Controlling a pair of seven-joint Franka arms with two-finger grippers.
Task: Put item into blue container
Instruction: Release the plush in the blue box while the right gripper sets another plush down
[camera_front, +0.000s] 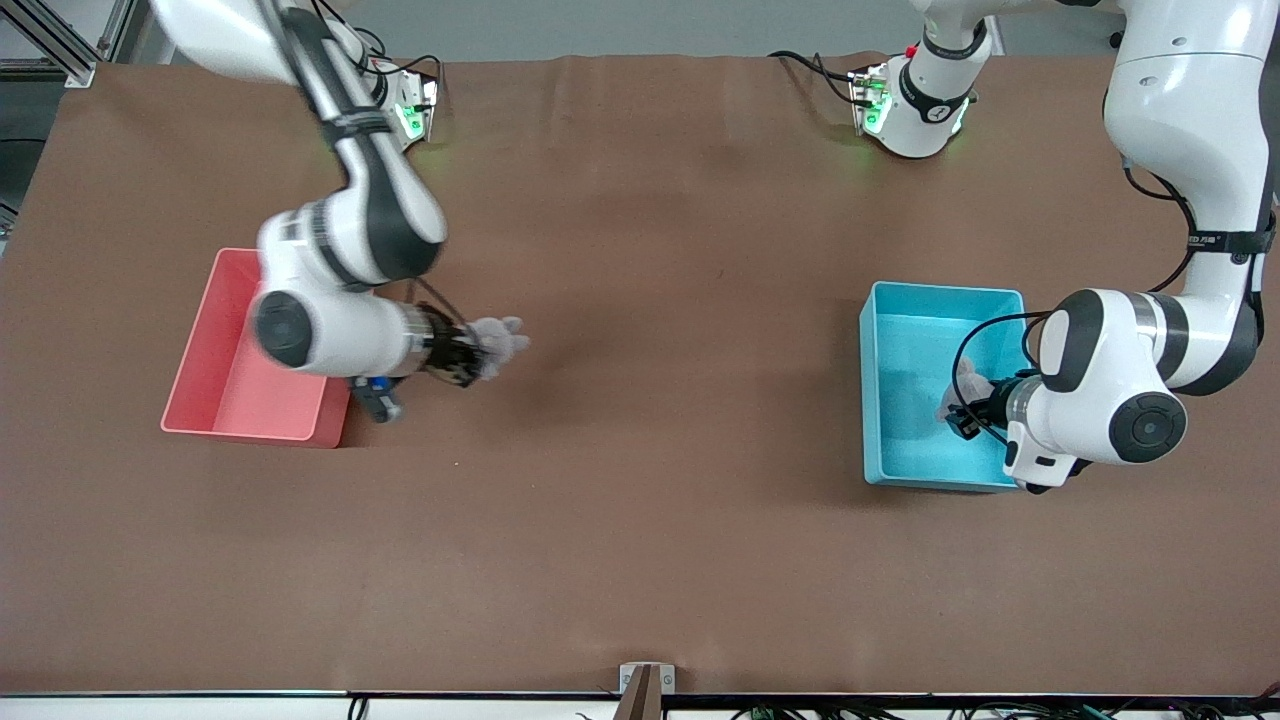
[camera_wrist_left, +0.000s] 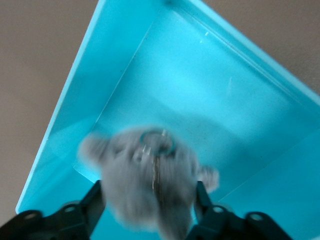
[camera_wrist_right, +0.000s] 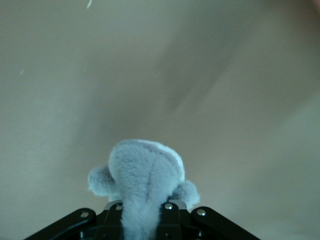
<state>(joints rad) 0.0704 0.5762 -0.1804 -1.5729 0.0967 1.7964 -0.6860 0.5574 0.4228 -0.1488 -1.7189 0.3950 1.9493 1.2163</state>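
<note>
Left wrist view put your left gripper (camera_wrist_left: 150, 210) over the blue container (camera_wrist_left: 75, 95). Its two black fingers (camera_wrist_left: 92, 202) stood spread on either side of a grey plush toy (camera_wrist_left: 147, 187), which was blurred; whether the pads touched the plush, you could not tell from that view. The toy carried a small metal ring with a teal loop (camera_wrist_left: 157, 142) on top. Under it lay the bin's pale floor, with the straight walls rising all round.

From the front view, your left gripper (camera_front: 962, 412) hung inside the outline of the blue container (camera_front: 880, 400), which sat toward the left arm's end of the table (camera_front: 640, 520).

Your right gripper (camera_wrist_right: 142, 220) was clamped shut on a second grey plush toy (camera_wrist_right: 142, 185), with only brown tabletop showing under it. In the front view that right gripper (camera_front: 470, 358) was held over bare table just beside the pink bin (camera_front: 215, 375), with the second grey plush toy (camera_front: 500, 342) sticking out toward the table's middle. The two bins stood well apart.
</note>
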